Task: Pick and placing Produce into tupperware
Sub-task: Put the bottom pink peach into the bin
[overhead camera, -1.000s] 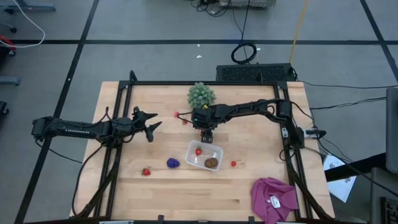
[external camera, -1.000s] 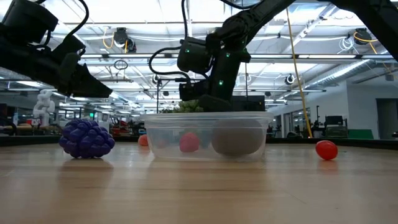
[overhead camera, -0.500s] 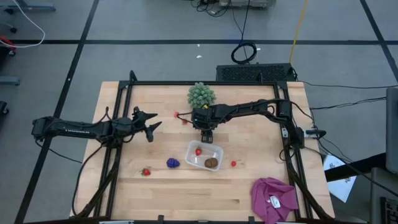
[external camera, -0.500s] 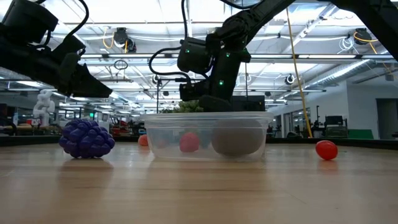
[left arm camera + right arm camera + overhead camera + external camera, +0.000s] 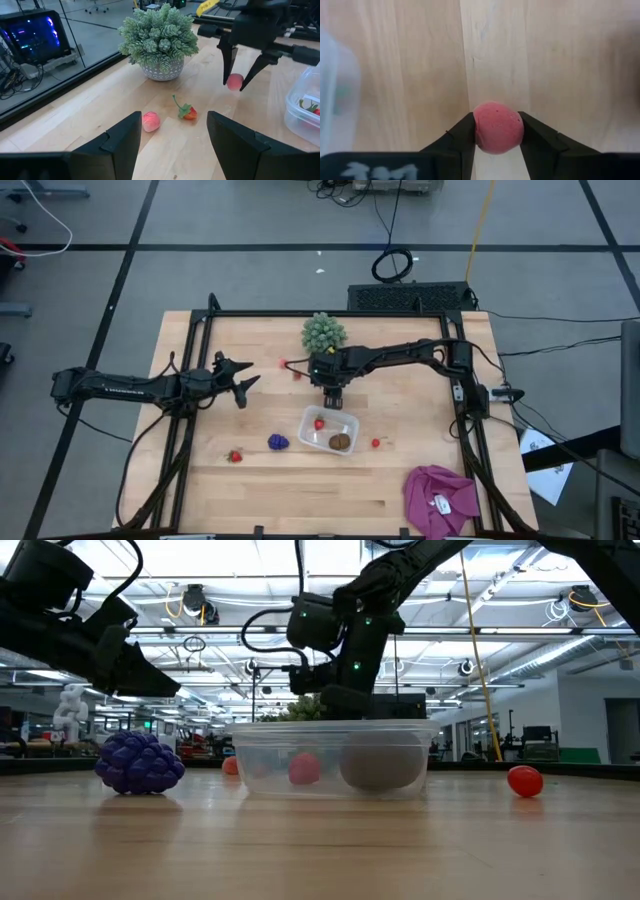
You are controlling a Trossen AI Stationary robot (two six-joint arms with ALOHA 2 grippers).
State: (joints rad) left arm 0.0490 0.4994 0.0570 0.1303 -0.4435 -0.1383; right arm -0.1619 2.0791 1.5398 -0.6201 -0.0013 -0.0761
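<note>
The clear tupperware [image 5: 329, 430] sits mid-table and holds a red strawberry [image 5: 319, 423] and a brown kiwi [image 5: 341, 442]. Just beyond its far side, my right gripper [image 5: 335, 395] points steeply down, shut on a round pink-red produce piece [image 5: 498, 127]. On the table lie the purple grape cluster [image 5: 278, 442], a strawberry [image 5: 235, 456] to its left, a red cherry [image 5: 376, 443] right of the tupperware, and two red pieces [image 5: 150, 121] [image 5: 187, 112] near the plant. My left gripper [image 5: 248, 376] hovers open at the left. My right gripper pinches the pink-red piece by its two opposite sides [image 5: 479, 131] between the two fingers [image 5: 226, 65], near their free ends. The fingers come from above, slanting down. Whether the piece rests on the table or hangs just clear of it, I cannot tell.
A green spiky plant in a pot [image 5: 324, 332] stands close behind my right gripper, at the far edge. A magenta cloth [image 5: 440, 498] lies at the near right corner. Bare wood lies along the near edge.
In the low view my right gripper's fingers have drawn closer together behind the tupperware; the arm has stayed in place.
</note>
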